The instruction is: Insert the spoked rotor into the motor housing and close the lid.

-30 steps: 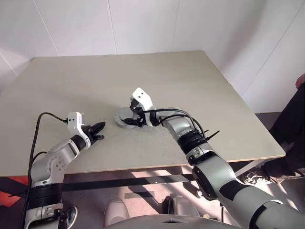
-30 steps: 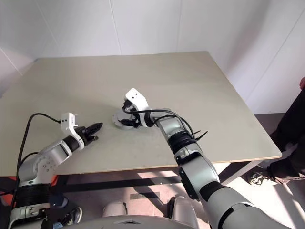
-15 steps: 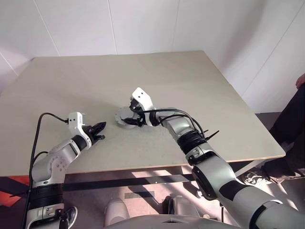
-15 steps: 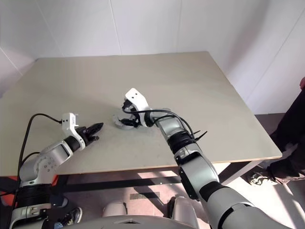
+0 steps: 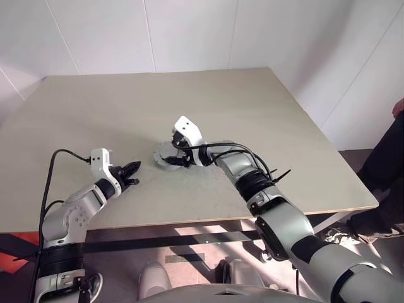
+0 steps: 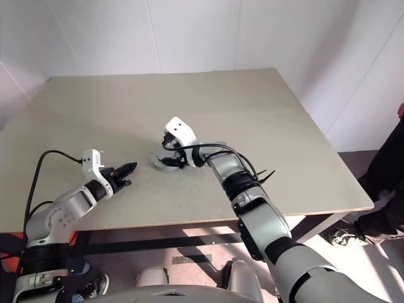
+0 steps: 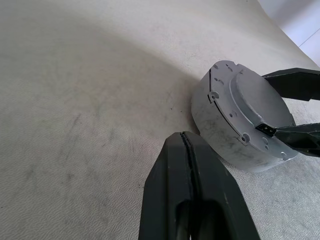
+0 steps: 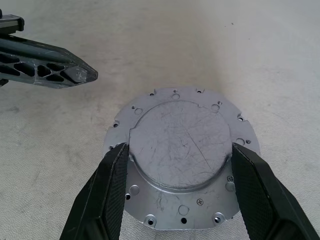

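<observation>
Two black fingers of the right gripper [image 8: 177,190] straddle the motor housing [image 8: 181,150] wide, while the shut, empty left gripper [image 7: 187,175] could nudge it askew.

Housing [image 8: 182,155]: bare grey metal, matt; the raised round face is marked by fine scratches, the flange by small drilled holes.
Housing wall [image 7: 212,135]: smooth dull metal, seen without gloss.
Table [image 7: 75,100]: pale beige top, matt, finely grained, with faint dark scuffs.
Right fingers [image 8: 112,192]: black plastic, finely textured on the pads, a soft sheen is shown.
Left fingers [image 7: 192,195]: black plastic, smooth, slightly glossy.
Wrist mount [image 5: 188,130]: white plastic, matt.
</observation>
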Motion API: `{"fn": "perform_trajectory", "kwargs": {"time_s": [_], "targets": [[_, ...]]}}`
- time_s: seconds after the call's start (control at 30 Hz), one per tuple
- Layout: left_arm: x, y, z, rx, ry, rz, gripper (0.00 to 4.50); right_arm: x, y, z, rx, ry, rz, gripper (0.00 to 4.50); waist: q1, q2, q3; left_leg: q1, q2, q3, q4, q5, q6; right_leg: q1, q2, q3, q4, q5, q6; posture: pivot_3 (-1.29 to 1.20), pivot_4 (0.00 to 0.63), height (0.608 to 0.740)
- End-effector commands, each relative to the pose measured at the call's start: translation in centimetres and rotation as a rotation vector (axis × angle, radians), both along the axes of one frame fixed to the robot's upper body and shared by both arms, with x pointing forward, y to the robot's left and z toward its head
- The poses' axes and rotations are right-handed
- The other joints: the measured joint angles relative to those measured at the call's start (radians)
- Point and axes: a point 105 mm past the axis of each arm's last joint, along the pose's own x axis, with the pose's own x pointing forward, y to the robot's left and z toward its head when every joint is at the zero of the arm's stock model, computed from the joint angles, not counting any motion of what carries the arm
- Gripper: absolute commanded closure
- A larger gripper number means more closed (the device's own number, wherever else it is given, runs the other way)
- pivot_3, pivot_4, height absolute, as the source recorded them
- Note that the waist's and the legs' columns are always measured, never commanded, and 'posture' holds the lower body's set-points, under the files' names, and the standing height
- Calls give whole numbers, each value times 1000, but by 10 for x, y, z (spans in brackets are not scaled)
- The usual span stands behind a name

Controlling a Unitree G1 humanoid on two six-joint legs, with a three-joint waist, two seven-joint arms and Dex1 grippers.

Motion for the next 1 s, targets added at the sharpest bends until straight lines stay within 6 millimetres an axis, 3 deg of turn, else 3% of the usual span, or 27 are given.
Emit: {"fn": "perform_trajectory", "kwargs": {"time_s": [0.03, 0.17, 0.43, 0.57, 0.77, 1.0], "targets": [[5, -11, 15, -33, -43, -21, 4500, 4, -8, -4, -49, -8, -16, 1440, 0, 0, 0, 0, 0, 0, 0, 0, 0, 0, 0, 0, 0, 0, 0, 0, 0, 740], [14, -24, 21, -129, -37, -14, 4500, 4, -8, -4, -50, -8, -17, 1440, 4, 0, 0, 0, 0, 0, 1, 0, 0, 1, 0, 0, 0, 0, 0, 0, 0, 740], [49, -77, 43, -370, -34, -58, 4500, 5, -13, -6, -57, -6, -37, 1440, 10, 0, 0, 1, 0, 0, 3, 0, 0, 3, -1, 1, 0, 0, 0, 0, 0, 740], [59, -100, 34, -347, 40, -92, 4500, 7, -16, -4, -50, -10, -56, 1440, 17, 0, 0, 1, 0, 0, 3, 0, 0, 3, 0, 0, 0, 0, 0, 0, 0, 740], [59, -98, 11, -266, 136, -63, 4500, 10, -23, -3, -43, -11, -94, 1440, 21, 0, 0, 1, 0, 0, 3, 0, 0, 3, -1, 0, 0, 0, 0, 0, 0, 740], [46, -83, 3, -267, 168, -40, 4500, 10, -24, -3, -41, -6, -106, 1440, 22, 0, 0, 3, -1, 0, 3, 0, 0, 7, -2, 0, 0, -1, 2, 0, 0, 740]]}}
